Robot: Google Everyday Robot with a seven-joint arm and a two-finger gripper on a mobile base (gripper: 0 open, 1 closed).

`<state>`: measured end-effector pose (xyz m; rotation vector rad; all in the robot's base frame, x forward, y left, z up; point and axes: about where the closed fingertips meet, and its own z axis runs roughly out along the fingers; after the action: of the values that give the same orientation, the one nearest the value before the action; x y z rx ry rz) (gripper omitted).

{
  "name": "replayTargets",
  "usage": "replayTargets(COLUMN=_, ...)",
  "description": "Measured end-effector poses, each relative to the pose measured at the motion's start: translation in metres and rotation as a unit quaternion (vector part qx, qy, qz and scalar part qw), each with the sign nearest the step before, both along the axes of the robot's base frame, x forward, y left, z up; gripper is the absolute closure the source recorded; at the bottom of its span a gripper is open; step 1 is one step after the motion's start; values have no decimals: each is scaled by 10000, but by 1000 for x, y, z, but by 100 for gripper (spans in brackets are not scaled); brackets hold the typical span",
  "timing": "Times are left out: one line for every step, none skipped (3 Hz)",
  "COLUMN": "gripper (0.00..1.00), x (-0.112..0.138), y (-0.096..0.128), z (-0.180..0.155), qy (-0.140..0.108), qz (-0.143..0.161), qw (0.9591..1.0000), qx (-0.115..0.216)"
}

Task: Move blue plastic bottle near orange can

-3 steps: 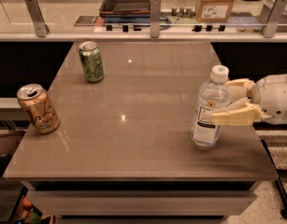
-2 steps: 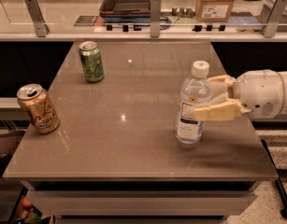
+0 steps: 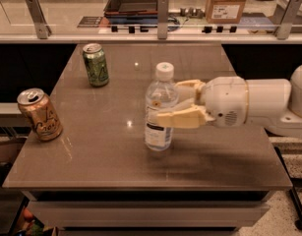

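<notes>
The blue plastic bottle (image 3: 159, 113) stands upright over the middle of the table (image 3: 106, 156), a little right of centre. Its white screw cap is on top and a white-and-black label wraps its lower half. Whether its base rests on the tabletop or hangs just above it cannot be told.

The gripper (image 3: 171, 102) comes in from the right and holds the bottle around its middle. One cream finger (image 3: 182, 119) crosses the near side of the bottle over the upper part of the label, and the other sits at the far side behind the bottle's shoulder. Behind the fingers, the white wrist and arm (image 3: 249, 102) run off to the right edge of the view.

The orange can (image 3: 40, 114) is well apart from the bottle, near the table's left edge. It leans slightly, and its silver top shows. The green can (image 3: 95, 64) stands upright further back on the left part of the table, apart from both the bottle and the orange can.

Beyond the table's far edge runs a counter with metal posts (image 3: 163, 16). On it sit a dark tray (image 3: 133, 1) and, to the right, a cardboard box (image 3: 225, 4).
</notes>
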<state>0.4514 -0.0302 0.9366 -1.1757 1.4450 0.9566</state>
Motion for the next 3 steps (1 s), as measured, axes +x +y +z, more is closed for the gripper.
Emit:
replayTargets(gripper=100, x=-1, y=48, z=3, qy=-198, qz=-30, qw=9996, qx=-198)
replayTargets(gripper=100, x=6, y=84, z=2, qy=-251, qz=24, qw=9989, qx=-396)
replayTargets(gripper=100, x=15, y=116, z=-3, qy=-223, qz=201, qw=9986, qx=-446)
